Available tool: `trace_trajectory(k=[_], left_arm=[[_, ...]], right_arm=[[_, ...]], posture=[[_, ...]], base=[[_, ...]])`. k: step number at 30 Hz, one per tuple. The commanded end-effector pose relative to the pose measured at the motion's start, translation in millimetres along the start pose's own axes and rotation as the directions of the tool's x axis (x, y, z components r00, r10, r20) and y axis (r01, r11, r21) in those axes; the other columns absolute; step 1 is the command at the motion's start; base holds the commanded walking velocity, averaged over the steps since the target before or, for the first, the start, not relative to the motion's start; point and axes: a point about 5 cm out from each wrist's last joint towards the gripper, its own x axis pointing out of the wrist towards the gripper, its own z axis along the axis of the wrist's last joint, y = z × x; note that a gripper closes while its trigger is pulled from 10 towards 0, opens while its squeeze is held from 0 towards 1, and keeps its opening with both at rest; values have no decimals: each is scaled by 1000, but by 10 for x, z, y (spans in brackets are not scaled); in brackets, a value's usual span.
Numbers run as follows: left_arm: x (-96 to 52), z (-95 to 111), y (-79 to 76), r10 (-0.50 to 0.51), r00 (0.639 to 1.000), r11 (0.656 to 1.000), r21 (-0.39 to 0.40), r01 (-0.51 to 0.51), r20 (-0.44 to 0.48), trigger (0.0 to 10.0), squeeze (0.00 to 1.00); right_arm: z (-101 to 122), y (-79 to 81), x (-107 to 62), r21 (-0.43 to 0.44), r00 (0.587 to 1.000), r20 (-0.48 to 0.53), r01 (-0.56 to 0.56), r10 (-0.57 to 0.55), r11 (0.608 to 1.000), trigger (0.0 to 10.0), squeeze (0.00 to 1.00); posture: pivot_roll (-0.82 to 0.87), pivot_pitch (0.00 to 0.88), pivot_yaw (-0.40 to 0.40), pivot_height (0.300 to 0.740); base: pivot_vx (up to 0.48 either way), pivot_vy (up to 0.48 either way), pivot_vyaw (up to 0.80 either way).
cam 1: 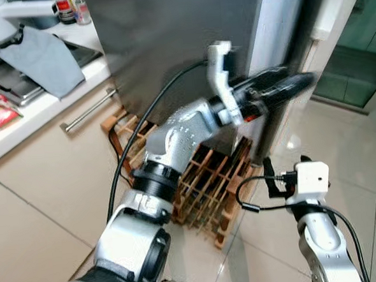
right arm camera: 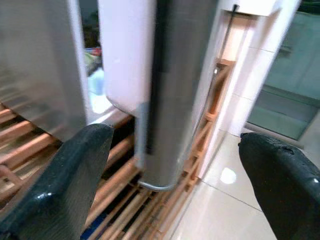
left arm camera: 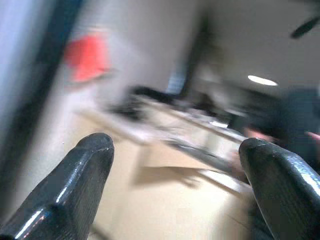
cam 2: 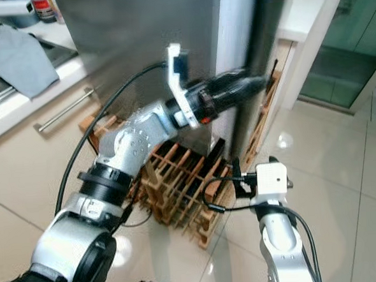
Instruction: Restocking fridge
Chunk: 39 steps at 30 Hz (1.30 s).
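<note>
The tall grey steel fridge (cam 1: pixel 169 40) stands straight ahead, beside the kitchen counter. My left arm reaches forward and its gripper (cam 1: pixel 292 83) is blurred at the fridge's right-hand door edge (cam 1: pixel 276 20). In the left wrist view its black fingers (left arm camera: pixel 80 175) stand wide apart, open with nothing between them. My right arm hangs lower on the right, with its white wrist camera box (cam 1: pixel 311 178). The right gripper (right arm camera: pixel 175 135) is open and faces the door's lower edge (right arm camera: pixel 160 95). There the door stands slightly ajar, with a strip of the interior (right arm camera: pixel 95 75) visible.
A wooden wine rack (cam 1: pixel 210 184) lies on the tiled floor at the fridge's foot. The white counter (cam 1: pixel 21 119) on the left carries a grey cloth (cam 1: pixel 39 57), with a drawer handle (cam 1: pixel 87 111) below. A green glass door (cam 1: pixel 355 47) is at the right.
</note>
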Motion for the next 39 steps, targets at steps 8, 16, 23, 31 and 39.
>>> trace_trajectory(k=[8,16,23,31,39], left_arm=[[-73,-151,-26,112,992,994,-17,-112,50,10000,0],[-1542,-120,95,594,804,793,171,-584,-12,10000,0],[-2214,79,13,826,551,509,263,-820,117,10000,0],[-2115,-114,184,931,318,255,304,-918,179,10000,0],[-1902,-304,126,934,283,173,415,-893,219,10000,0]], right_arm=[[82,107,84,5,999,15,-42,42,999,10000,27],[130,-29,261,34,1000,21,2,-3,999,10000,20],[203,77,479,43,999,36,-41,39,998,10000,35],[318,239,751,226,999,23,-28,24,974,10000,39],[231,290,762,181,997,2,-81,81,980,10000,47]], posture=[[-183,0,57,740],[-119,0,41,740],[-56,0,12,740],[-55,0,-2,740],[-14,0,-39,740]], base=[[0,0,0],[0,0,0],[0,0,503],[0,0,732],[0,0,730]])
